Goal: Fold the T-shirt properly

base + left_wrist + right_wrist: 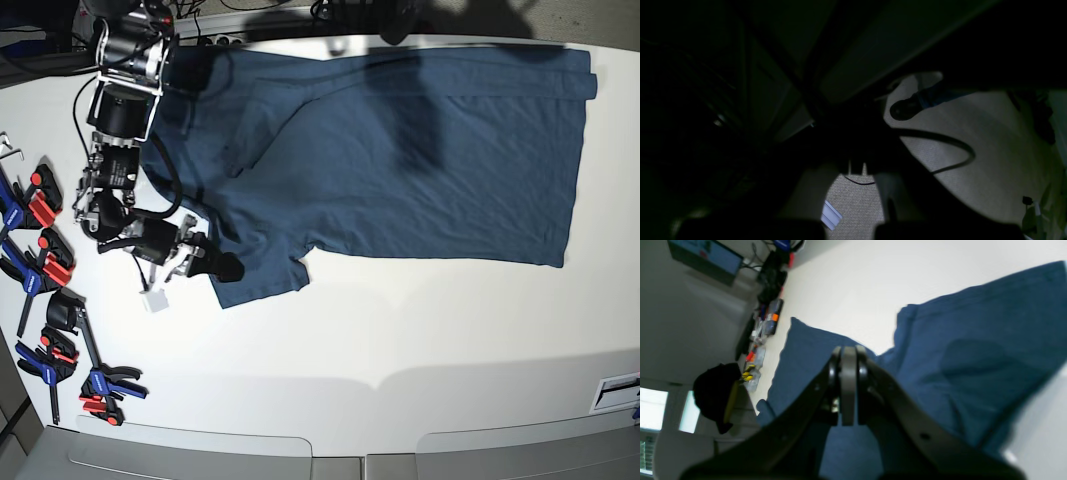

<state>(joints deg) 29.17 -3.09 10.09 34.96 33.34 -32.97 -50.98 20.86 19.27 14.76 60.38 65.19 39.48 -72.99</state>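
A dark navy T-shirt (pixel 400 150) lies spread across the upper half of the white desk (pixel 400 340) in the base view, its body running from the upper left of the frame to the far right edge, where the hem sits folded over in a narrow band. One short sleeve (pixel 262 270) juts down toward the lower left of the garment, and the cloth shows soft creases and a shadow near its middle. The right arm (pixel 120 120) reaches down the left side of the frame, and its right hand (pixel 228 268) rests at the edge of that sleeve, jaws pressed together; no cloth is pinched between them. In the right wrist view the two dark fingers (pixel 848 383) stand closed flat against each other above the blue fabric, with the sleeve and the shirt's body spread beyond them on the pale desk. A small white block (pixel 155 300) hangs from the right arm just below the hand. Along the left edge of the base view a row of blue, red and black clamps (pixel 50 270) lies well apart from the shirt. The left hand does not appear in the base view; its own camera shows mostly darkness, a patch of pale carpeted floor (pixel 990 160) and a looping black cable (pixel 953 146), and the left hand (pixel 857 166), a dim silhouette at the bottom of the frame, is closed.
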